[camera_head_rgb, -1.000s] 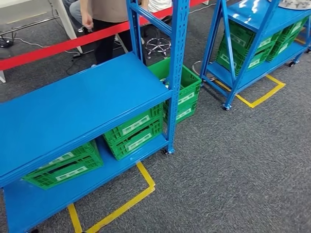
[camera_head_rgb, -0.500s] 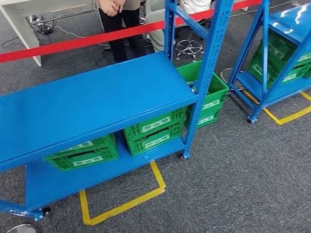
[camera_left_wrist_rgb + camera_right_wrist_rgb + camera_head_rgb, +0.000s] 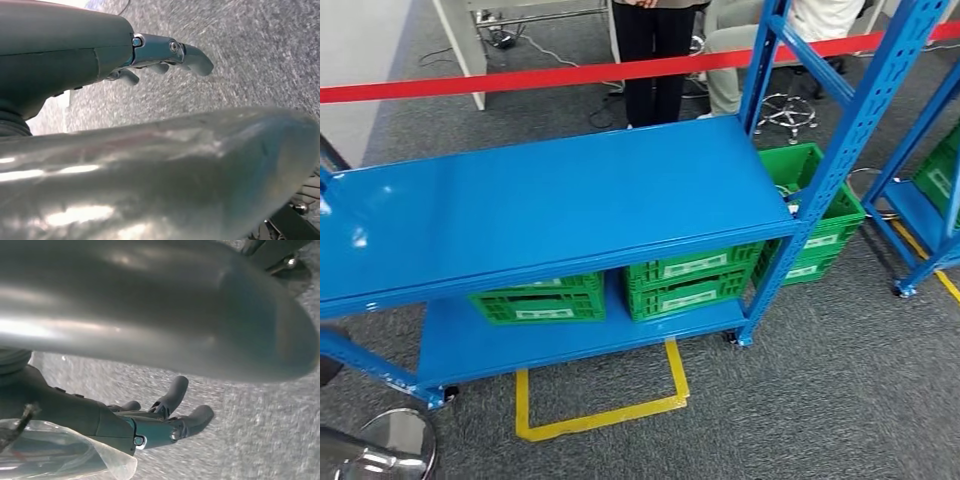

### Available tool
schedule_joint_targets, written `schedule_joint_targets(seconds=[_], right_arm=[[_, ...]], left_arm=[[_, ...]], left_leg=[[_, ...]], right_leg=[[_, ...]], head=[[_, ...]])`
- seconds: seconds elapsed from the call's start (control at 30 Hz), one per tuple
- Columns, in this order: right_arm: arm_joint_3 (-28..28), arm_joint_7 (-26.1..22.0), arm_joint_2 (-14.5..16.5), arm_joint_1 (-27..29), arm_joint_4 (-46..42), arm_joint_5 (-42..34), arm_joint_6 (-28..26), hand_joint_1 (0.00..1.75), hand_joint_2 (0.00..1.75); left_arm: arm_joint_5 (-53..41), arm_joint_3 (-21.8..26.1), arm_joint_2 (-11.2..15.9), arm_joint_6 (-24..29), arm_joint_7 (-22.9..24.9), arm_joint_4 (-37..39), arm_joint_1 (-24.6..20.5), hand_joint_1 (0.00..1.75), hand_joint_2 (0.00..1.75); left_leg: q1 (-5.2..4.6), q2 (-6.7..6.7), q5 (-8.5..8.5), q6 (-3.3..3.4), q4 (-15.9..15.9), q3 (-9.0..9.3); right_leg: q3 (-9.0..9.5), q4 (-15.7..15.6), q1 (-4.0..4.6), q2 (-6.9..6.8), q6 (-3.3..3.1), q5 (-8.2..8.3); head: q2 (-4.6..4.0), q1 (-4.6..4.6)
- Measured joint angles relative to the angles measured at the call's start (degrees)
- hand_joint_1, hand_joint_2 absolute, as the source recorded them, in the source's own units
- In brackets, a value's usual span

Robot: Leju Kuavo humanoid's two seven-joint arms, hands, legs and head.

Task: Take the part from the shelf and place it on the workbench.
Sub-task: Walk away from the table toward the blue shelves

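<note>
Hanging at the robot's side, the right hand (image 3: 124,422) is open beside a clear plastic bag (image 3: 64,455); the left hand (image 3: 113,47) hangs empty, fingers apart. Moving along the blue shelf seems under way; there is no part in hand to set down.

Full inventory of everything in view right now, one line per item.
Shelf rack: one, blue, centre.
Second rack: one, blue, right edge.
Crates: several, green; two stacks on the near rack's lower deck, one behind its right upright, more in the second rack.
Barrier tape: one, red, behind the rack.
Floor tape: yellow outline on grey carpet, before the rack.
People: two, beyond the tape; one standing, one seated.
Clear bag: one, by the right hand; not held.
Left hand: fingers apart, holds nothing.
Right hand: fingers extended.
</note>
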Motion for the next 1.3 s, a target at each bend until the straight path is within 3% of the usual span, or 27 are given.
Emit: schedule_joint_targets(seconds=[0.07,0.13,0.2,0.27,0.3,0.37,0.43,0.5,0.57,0.63,0.7,0.77,0.8,0.83,0.87,0.93,1.0,1.07,1.1,1.13,1.2,1.23,1.3], right_arm=[[0.24,-0.25,0.05,-0.07,-0.03,-0.01,0.00,0.00,0.00],[0.41,-0.38,0.09,-0.06,-0.06,-0.02,-0.03,0.00,0.00],[0.49,-0.47,0.08,0.08,-0.08,-0.03,-0.08,0.00,0.00],[0.54,-0.51,0.07,0.20,-0.08,-0.05,-0.08,0.00,0.00],[0.58,-0.55,0.07,0.19,-0.08,-0.05,-0.07,0.00,0.00],[0.75,-0.61,0.07,0.07,-0.08,-0.07,-0.07,0.00,0.00],[0.94,-0.66,0.07,-0.01,-0.08,-0.08,-0.07,0.00,0.00],[1.04,-0.70,0.07,-0.05,-0.08,-0.20,-0.04,0.00,0.00],[1.07,-0.76,0.09,-0.19,-0.14,-0.62,0.02,0.00,0.00],[1.06,-0.68,0.11,-0.29,-0.24,-1.41,0.05,0.00,0.00],[1.04,-0.52,0.11,-0.20,-0.30,-2.08,0.05,0.00,0.00],[0.98,-0.45,0.11,0.07,-0.28,-2.74,0.06,0.00,0.00],[0.87,-0.43,0.11,0.18,-0.28,-3.22,0.05,0.00,0.00],[0.69,-0.42,0.11,0.27,-0.27,-3.74,0.03,0.00,0.44],[0.46,-0.42,0.11,0.31,-0.27,-4.23,0.02,0.00,0.87],[-0.04,-0.42,0.13,0.27,-0.26,-5.16,0.08,0.00,1.75],[-0.53,-0.37,0.18,0.29,-0.22,-6.33,0.45,0.00,1.75],[-0.91,-0.26,0.23,0.60,-0.21,-7.64,1.06,0.00,1.75],[-1.02,-0.19,0.24,0.87,-0.21,-8.31,1.32,0.00,1.75],[-1.10,-0.11,0.24,1.14,-0.21,-8.98,1.61,0.00,1.31],[-1.21,0.04,0.22,1.60,-0.25,-10.29,2.12,0.00,0.44],[-1.24,0.13,0.22,1.77,-0.30,-10.95,2.43,0.00,0.00],[-1.24,0.30,0.22,2.04,-0.43,-12.24,2.99,0.00,0.00]], left_arm=[[0.00,0.01,0.05,0.05,-0.02,0.01,0.19,0.00,0.00],[0.00,0.02,0.13,0.15,-0.02,0.03,0.27,0.00,0.00],[0.00,0.01,0.11,0.21,-0.02,0.06,0.10,0.00,0.00],[0.00,0.00,0.05,0.23,-0.02,0.08,0.01,0.00,0.00],[0.00,0.00,0.03,0.25,-0.02,0.08,0.09,0.00,0.00],[0.00,0.00,0.02,0.31,-0.02,0.08,0.25,0.00,0.00],[0.00,0.00,0.09,0.35,-0.03,0.08,0.19,0.00,0.00],[0.00,0.00,0.14,0.37,-0.12,0.08,0.01,0.00,0.00],[0.06,0.01,0.13,0.42,-0.27,0.08,0.14,0.00,0.00],[0.45,0.05,0.08,0.90,-0.35,0.08,0.34,0.00,0.00],[0.96,0.14,-0.15,1.77,-0.25,0.08,0.09,0.00,0.87],[1.08,0.20,-0.41,2.16,-0.20,0.08,-0.21,0.00,1.75],[1.04,0.20,-0.49,2.09,-0.31,0.08,-0.21,0.00,1.75],[1.03,0.20,-0.49,1.96,-0.45,0.08,-0.15,0.00,1.75],[1.05,0.20,-0.49,1.81,-0.63,0.08,-0.06,0.00,1.75],[1.19,0.22,-0.41,1.51,-0.90,0.08,0.01,0.00,1.75],[1.84,0.07,-0.12,0.90,-1.03,0.07,-0.01,0.00,1.75],[3.56,-0.84,0.33,0.07,-0.96,0.01,0.20,0.00,1.75],[4.76,-1.60,0.55,-0.38,-0.84,-0.03,0.39,0.00,1.31],[6.12,-2.49,0.73,-0.84,-0.65,-0.08,0.63,0.00,0.87],[8.97,-4.39,1.13,-1.76,-0.23,-0.28,1.09,0.00,0.00],[10.49,-5.47,1.35,-2.24,-0.01,-0.46,1.35,0.00,0.00],[13.46,-7.72,1.78,-3.21,0.44,-0.89,1.85,0.00,0.00]], left_leg=[[0.22,-0.95,0.15,-0.64,-0.03,-0.31],[0.09,1.32,-1.15,-1.21,1.90,-1.25],[0.07,5.04,-4.47,-1.71,8.06,-4.17],[0.27,6.41,-6.84,-1.97,14.49,-7.28],[0.31,6.63,-6.55,-1.96,15.39,-7.70],[0.19,7.28,-3.20,-1.54,10.92,-5.39],[-0.40,9.78,-0.26,-0.62,3.62,-1.68],[-1.00,11.39,0.12,0.05,0.48,-0.23],[-0.96,10.40,0.16,0.44,0.00,-0.17],[-0.56,9.43,0.54,0.98,-0.78,0.23],[-0.29,8.60,0.72,1.45,-1.18,0.45],[-0.26,7.64,0.65,1.63,-1.17,0.46],[-0.26,7.22,0.59,1.59,-1.15,0.54],[-0.21,6.88,0.49,1.48,-1.12,0.68],[-0.14,6.61,0.35,1.29,-1.08,0.87],[-0.14,6.22,-0.10,0.67,-0.76,1.12],[-0.36,5.99,-0.47,0.27,-0.36,1.03],[-0.51,5.93,-0.46,1.11,-0.21,0.95],[-0.53,5.94,-0.47,1.68,-0.18,0.99],[-0.52,5.94,-0.37,2.07,-0.26,1.08],[-0.46,5.94,-0.37,2.17,-0.46,1.19],[-0.44,5.95,-0.36,2.15,-0.57,1.24],[-0.44,5.95,-0.34,2.09,-0.73,1.31]], right_leg=[[0.34,-0.32,0.06,-1.32,-0.75,0.04],[0.64,-0.64,-0.06,-2.90,-1.48,0.15],[0.89,-0.76,0.06,-4.77,-2.01,-0.03],[1.08,-0.75,0.29,-6.70,-2.24,-0.32],[1.21,-0.75,0.35,-7.55,-2.27,-0.46],[1.66,-0.75,0.43,-9.06,-2.17,-0.79],[2.15,-0.73,0.62,-10.41,-1.83,-1.26],[2.47,-0.79,0.85,-11.72,-1.28,-1.63],[2.86,-1.05,0.88,-12.65,-0.68,-1.87],[2.53,0.10,0.72,-10.34,-0.11,-2.91],[-0.26,5.67,0.54,-6.68,0.30,-5.71],[-4.37,12.91,0.46,-5.47,0.59,-8.14],[-5.65,14.54,0.44,-5.37,0.70,-7.98],[-5.91,13.97,0.41,-5.36,0.78,-6.65],[-5.09,11.26,0.34,-5.36,0.82,-4.39],[-2.11,3.66,0.18,-5.22,0.79,-0.42],[-0.22,-0.35,0.11,-4.99,0.35,0.71],[0.13,-0.64,0.14,-4.89,-0.03,0.63],[0.16,-0.69,0.17,-4.89,-0.04,0.65],[0.19,-0.69,0.25,-4.87,-0.10,0.62],[0.23,-0.69,0.38,-4.84,-0.32,0.51],[0.25,-0.69,0.42,-4.84,-0.47,0.45],[0.30,-0.68,0.48,-4.86,-0.75,0.33]], head=[[0.01,0.03],[0.01,-0.30],[0.00,-0.69],[0.00,-0.75],[0.00,-0.77],[-0.01,-0.80],[-0.01,-0.80],[0.00,-0.76],[0.01,-0.72],[0.01,-0.52],[0.01,-0.23],[0.00,-0.12],[0.00,-0.11],[-0.01,-0.10],[-0.01,-0.10],[-0.01,0.00],[0.00,0.02],[0.00,-0.11],[-0.01,-0.15],[-0.01,-0.18],[-0.01,-0.18],[-0.01,-0.17],[-0.01,-0.19]])
